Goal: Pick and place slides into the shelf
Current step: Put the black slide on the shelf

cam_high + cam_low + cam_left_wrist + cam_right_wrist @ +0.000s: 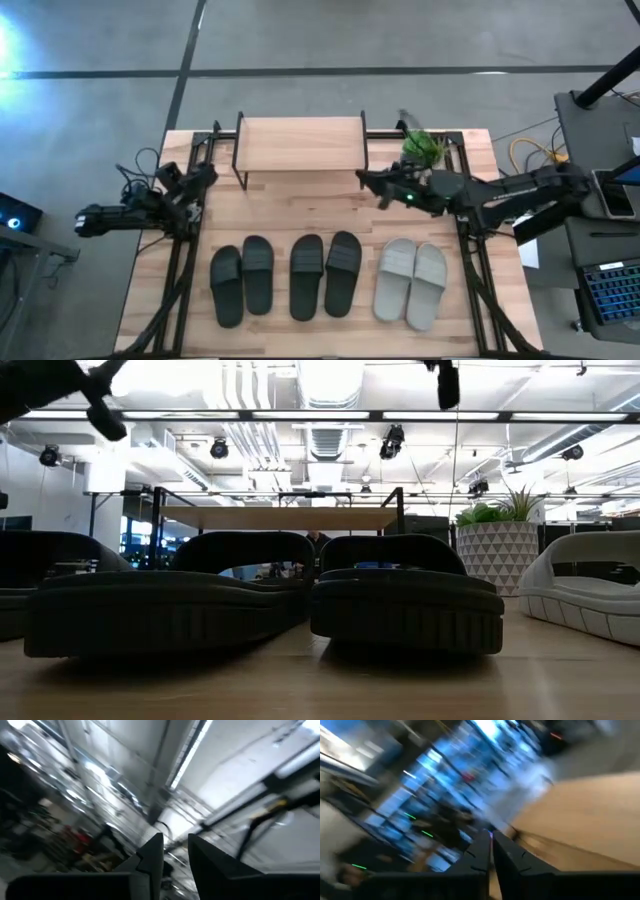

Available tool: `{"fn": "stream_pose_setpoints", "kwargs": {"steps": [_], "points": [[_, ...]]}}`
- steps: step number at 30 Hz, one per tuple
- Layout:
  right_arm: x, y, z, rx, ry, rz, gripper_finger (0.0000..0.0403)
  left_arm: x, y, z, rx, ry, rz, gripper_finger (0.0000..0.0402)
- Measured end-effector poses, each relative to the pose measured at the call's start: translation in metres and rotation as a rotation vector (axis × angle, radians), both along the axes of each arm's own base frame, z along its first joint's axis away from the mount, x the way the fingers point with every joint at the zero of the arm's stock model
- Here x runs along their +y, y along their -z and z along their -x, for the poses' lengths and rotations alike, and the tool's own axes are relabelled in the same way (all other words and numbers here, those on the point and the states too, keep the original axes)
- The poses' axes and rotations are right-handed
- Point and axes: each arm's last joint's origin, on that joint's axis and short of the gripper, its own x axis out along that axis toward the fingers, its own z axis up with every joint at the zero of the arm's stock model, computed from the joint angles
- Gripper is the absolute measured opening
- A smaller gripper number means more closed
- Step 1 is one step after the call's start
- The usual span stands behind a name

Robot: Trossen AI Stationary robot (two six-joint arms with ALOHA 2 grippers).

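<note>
Six slides in a row on the table, toes toward the shelf, long axes running to it. All lie on the near side of the shelf, none placed. Right tool, fingers nearly together and empty, hangs off the shelf's right end, nearest the pale pair. Left tool, fingers slightly apart, waits by the shelf's left end.

Right arm stretched out from the desk's right side toward its middle, right pincer hanging over the desk top by the shelf's right end, fingers pressed almost together with nothing between. Left arm folded back at the desk's left edge, left pincer raised there, fingers slightly parted and empty.
</note>
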Motion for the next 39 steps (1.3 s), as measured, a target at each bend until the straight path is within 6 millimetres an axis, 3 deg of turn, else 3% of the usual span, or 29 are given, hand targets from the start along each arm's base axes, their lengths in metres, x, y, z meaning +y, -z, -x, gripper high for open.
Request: {"fn": "stream_pose_setpoints", "kwargs": {"steps": [5, 11, 14, 20, 24, 29, 33, 39], "points": [[0.000, -0.023, -0.011, 0.302, 0.037, -0.006, 0.0059, -0.005, -0.002, 0.000, -0.007, 0.154, -0.096, 0.0075], [0.021, -0.073, -0.017, 0.566, -0.049, 0.111, 0.0118, -0.005, -0.004, -0.001, 0.004, 0.136, -0.124, 0.0075], [0.034, -0.077, -0.016, 0.813, -0.068, 0.141, 0.0129, -0.005, -0.001, -0.004, 0.039, 0.102, -0.165, 0.0075], [0.065, -0.064, -0.024, 1.176, -0.035, 0.158, 0.0130, -0.005, 0.001, -0.009, 0.084, 0.076, -0.199, 0.0075], [0.090, -0.053, -0.041, 1.212, -0.118, 0.217, 0.0130, -0.005, 0.004, -0.014, 0.121, 0.081, -0.197, 0.0075], [0.110, -0.041, -0.051, 1.223, -0.182, 0.132, 0.0130, -0.006, 0.007, -0.018, 0.154, 0.106, -0.211, 0.0075], [0.130, -0.026, -0.051, 1.294, -0.233, -0.001, 0.0130, -0.008, 0.009, -0.021, 0.175, 0.176, -0.258, 0.0075], [0.163, -0.001, -0.050, 1.371, -0.270, -0.008, 0.0128, -0.009, 0.017, -0.027, 0.253, 0.220, -0.275, 0.0075]]}}
